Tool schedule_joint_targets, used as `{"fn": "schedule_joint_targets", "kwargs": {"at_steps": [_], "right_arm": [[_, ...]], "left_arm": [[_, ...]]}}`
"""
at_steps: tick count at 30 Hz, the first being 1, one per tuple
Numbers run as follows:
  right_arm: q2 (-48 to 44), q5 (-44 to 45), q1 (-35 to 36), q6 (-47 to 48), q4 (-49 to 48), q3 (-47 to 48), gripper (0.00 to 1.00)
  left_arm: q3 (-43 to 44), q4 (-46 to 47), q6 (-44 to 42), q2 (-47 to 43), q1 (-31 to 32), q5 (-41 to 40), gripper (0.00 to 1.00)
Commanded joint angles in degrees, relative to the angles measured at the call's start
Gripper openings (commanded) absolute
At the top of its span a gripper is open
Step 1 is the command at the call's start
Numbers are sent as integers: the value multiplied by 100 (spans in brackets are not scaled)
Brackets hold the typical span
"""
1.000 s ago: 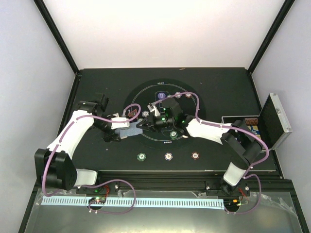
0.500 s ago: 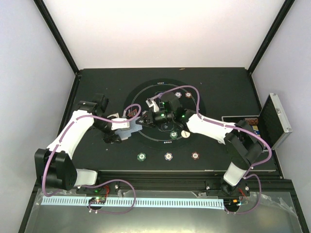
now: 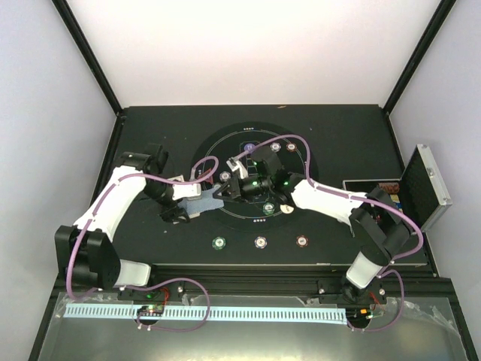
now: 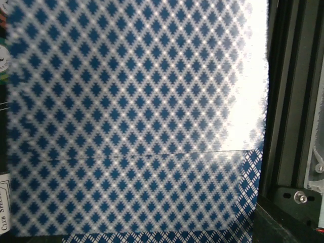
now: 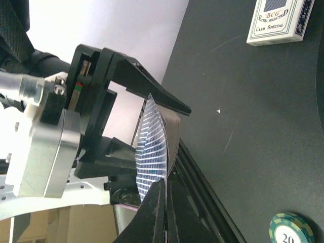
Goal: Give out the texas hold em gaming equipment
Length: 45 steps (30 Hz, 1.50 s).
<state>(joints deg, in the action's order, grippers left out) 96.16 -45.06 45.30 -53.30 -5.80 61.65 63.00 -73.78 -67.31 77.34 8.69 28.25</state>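
Note:
The top view shows my left gripper left of the table's printed circle, shut on a deck of blue-backed playing cards. Those card backs fill the left wrist view and hide the fingers. My right gripper meets the deck's right edge. In the right wrist view it is shut on the edge of the top card, which bows outward from the deck between the left gripper's black fingers. Green, white and red chips lie in a row near the front.
Inside the circle lie a purple disc, more chips, a green chip and a white disc. The card box lies on the mat. The open silver-edged case stands at the right edge.
My right gripper lifted slightly toward the circle half a second ago and is back at the deck's edge. The left arm with the deck has barely shifted.

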Motion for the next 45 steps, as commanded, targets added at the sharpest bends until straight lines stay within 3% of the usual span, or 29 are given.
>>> {"fn": "schedule_joint_targets", "kwargs": {"at_steps": [1,45], "right_arm": [[-308,-164,8,279,-162,-170,1],[-403,-277,54,574,-796,-235,1]], "left_arm": [[334,-315,-105,94,-16,460,1],[546,-697,-248,296,-3,762,2]]}}
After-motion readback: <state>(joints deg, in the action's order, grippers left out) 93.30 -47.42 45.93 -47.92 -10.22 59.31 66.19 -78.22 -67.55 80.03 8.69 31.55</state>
